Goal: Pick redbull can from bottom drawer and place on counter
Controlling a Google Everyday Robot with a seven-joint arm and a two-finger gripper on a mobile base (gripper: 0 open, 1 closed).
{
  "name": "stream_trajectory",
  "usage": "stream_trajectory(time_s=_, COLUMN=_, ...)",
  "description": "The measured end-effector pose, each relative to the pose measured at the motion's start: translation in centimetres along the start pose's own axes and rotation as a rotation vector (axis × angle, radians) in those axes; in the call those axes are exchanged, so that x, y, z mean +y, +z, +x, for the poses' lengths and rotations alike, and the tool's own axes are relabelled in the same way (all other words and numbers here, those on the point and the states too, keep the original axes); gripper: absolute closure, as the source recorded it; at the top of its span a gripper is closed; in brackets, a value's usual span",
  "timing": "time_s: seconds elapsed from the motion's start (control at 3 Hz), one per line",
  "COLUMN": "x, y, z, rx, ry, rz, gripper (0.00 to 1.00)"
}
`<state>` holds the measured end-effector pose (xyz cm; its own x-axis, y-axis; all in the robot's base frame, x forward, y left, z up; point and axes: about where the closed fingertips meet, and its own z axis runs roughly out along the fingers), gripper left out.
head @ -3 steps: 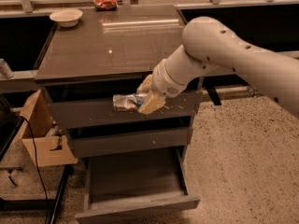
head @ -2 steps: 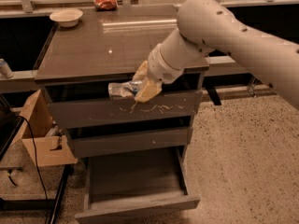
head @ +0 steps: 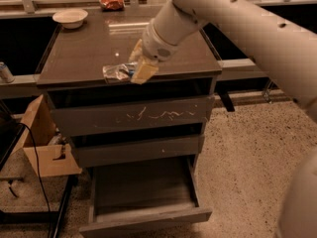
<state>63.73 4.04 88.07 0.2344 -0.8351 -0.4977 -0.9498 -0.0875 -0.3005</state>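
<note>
My gripper [head: 137, 69] is shut on the redbull can [head: 115, 72], a slim silver can with dark patches, held sideways. It hangs just over the front edge of the counter [head: 89, 53], a glossy dark slab on the grey cabinet. The bottom drawer [head: 143, 195] stands pulled open at the cabinet's foot, and its grey floor is bare. My pale arm comes in from the upper right.
A white bowl [head: 70, 18] and a red-orange snack bag [head: 112, 2] sit at the counter's back. A taller drawer front with white scratches [head: 148, 115] is shut. A cardboard box [head: 42, 143] stands left of the cabinet. A pale can [head: 5, 72] rests on the left ledge.
My gripper has risen with the can from in front of the upper drawer to the level of the counter's front edge, moving slightly left.
</note>
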Motion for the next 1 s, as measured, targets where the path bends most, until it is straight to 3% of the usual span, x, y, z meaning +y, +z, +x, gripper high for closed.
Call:
stream_trajectory(time_s=0.33, x=-4.29, y=0.26, z=-0.76, rx=-0.009, ry=0.001, rz=0.021, gripper=1.00)
stream_trajectory(time_s=1.0, x=-5.21, y=0.67, z=-1.04, rx=-0.021, ry=-0.021, rz=0.017, gripper=1.00)
